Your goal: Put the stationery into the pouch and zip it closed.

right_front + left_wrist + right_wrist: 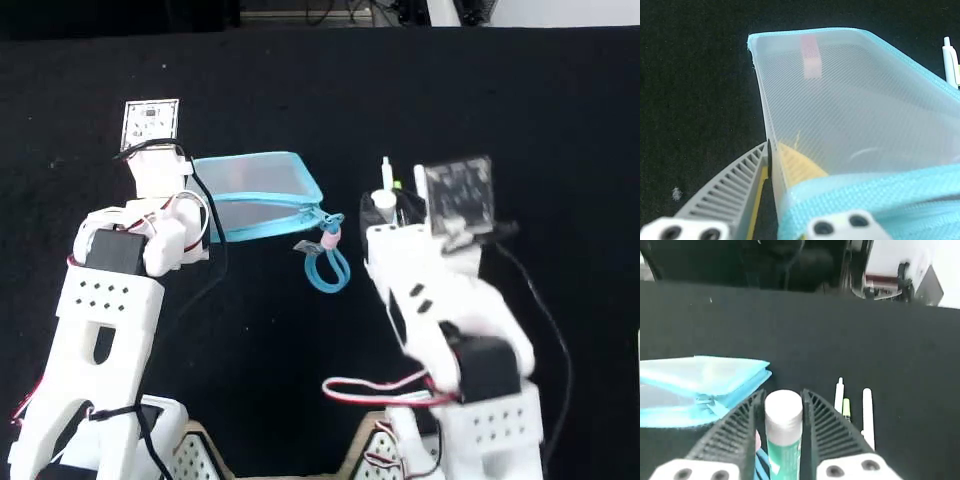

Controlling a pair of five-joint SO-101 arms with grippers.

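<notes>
A: Pinching glue stick (784,455) in right gripper (783,396), cap up, near pouch (700,375) zip end. Could snag on zip tape if brought in off-line.
B: Agreed. Clamping pouch wall w/ left gripper (777,155); might slip free if shoved. Also risks nudging pens (867,410) lying just beyond on table (300,90).

Black bench (520,90). On my left side lies the clear pouch (262,182) with blue trim; its blue loop strap (328,270) lies on the surface just beside the zip end. To my right, side by side: thin white pen (839,389), short green pen (846,408), thicker white pen (867,412).
</notes>
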